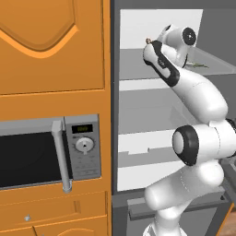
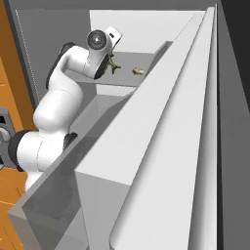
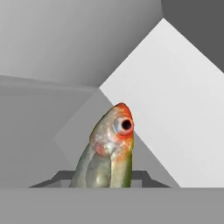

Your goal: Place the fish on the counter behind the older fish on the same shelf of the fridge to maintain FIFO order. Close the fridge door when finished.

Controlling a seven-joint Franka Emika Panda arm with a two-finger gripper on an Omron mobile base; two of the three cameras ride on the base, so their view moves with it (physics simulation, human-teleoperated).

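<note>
One fish [image 3: 109, 153] pinched between nearly closed jaws, head poking forward, probably held over the shelf [image 2: 141, 58] for setting behind older stock.

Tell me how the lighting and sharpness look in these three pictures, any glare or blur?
Left base view: flat even light, no glare, fridge walls bright white. Right base view: fridge door shaded in soft grey bands, no hard shadows. Hand view: fish sharp and close, with soft highlights on its skin, and walls behind plain.
</note>
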